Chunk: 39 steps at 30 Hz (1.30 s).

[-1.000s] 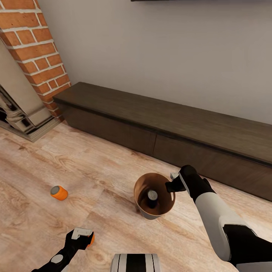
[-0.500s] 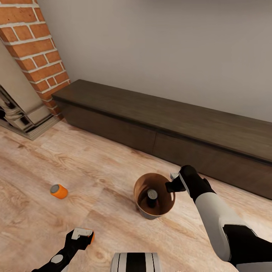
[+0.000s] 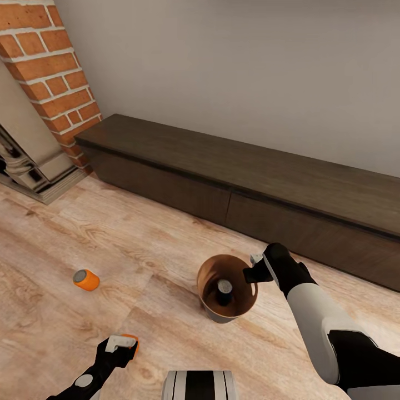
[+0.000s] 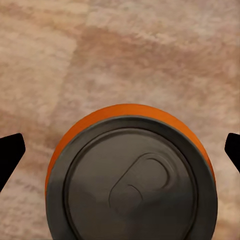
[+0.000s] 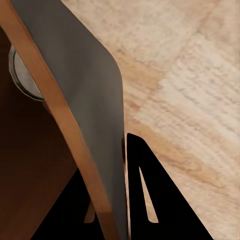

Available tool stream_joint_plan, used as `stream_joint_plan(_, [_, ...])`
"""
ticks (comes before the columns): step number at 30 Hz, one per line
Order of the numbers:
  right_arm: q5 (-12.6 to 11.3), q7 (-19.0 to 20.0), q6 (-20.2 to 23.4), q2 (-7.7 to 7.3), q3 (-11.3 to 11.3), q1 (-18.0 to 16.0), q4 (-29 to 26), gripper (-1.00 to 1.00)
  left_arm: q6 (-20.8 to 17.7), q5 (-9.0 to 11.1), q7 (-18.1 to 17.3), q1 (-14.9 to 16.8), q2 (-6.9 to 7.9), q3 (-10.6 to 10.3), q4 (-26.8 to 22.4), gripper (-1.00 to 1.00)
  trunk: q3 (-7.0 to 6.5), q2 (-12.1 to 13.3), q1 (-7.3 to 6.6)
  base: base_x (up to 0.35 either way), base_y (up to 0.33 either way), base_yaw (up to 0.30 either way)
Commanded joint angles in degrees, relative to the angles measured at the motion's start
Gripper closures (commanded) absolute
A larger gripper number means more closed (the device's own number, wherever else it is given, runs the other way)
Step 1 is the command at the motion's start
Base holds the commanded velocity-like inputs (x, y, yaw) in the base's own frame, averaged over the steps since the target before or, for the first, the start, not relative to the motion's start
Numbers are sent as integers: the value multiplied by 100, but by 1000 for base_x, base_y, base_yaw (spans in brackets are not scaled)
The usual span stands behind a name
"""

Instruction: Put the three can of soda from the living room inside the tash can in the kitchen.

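Note:
The tash can (image 3: 214, 314) is held up off the wood floor, coppery inside, with a dark soda can (image 3: 224, 289) upright in it. My right gripper (image 3: 253, 273) is shut on its rim at the right side. In the right wrist view the rim wall (image 5: 75, 85) runs between the black fingers (image 5: 147, 195), and the can's grey top (image 5: 20, 75) shows inside. An orange soda can (image 3: 86, 279) lies on the floor to the left. My left gripper (image 3: 119, 345) hangs open just above another orange can (image 3: 133, 343). From above, that can's grey top (image 4: 132, 185) sits between the spread fingertips (image 4: 10, 155).
A long dark wooden bench (image 3: 250, 178) runs along the grey wall behind the bin. A red brick fireplace (image 3: 50, 66) with a pale stone surround (image 3: 33, 166) stands at the left. Open plank floor (image 3: 128, 244) lies between the cans and the bench.
The whole picture has slid slightly, so the camera has moved. Both arms, the bin and the can in it keep their places relative to one another, but the orange cans on the floor have shifted slightly up the picture relative to them.

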<state>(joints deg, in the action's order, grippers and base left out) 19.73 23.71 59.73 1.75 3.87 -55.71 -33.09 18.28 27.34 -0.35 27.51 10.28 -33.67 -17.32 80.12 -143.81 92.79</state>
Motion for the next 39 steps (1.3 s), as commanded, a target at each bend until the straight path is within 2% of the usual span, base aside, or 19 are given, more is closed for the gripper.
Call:
stream_joint_plan(1, [-153,38,27,1,8,-1,1,100,0,0,0,0,0,-1,0,-100,0,0,-1,0,0,0])
stream_joint_plan(7, [-153,38,27,1,8,-1,-3,100,-6,0,-7,0,-1,-5,0,-100,110,-7,12,0,0,0])
stream_joint_plan(19, [-153,38,27,3,0,-1,4,100,-9,5,10,0,0,-1,0,-100,110,-7,12,0,0,0])
stream_joint_plan(20, [-153,38,27,2,0,-1,4,100,-7,6,12,0,0,0,0,100,110,-7,12,0,0,0])
stream_joint_plan(29, [-153,38,27,9,-1,-1,1,100,-9,8,8,0,0,-1,0,100,110,-7,12,0,0,0])
stream_joint_plan(39, [-153,38,27,16,-1,-1,3,100,-17,8,6,0,0,-4,0,100,-111,6,-13,0,0,0])
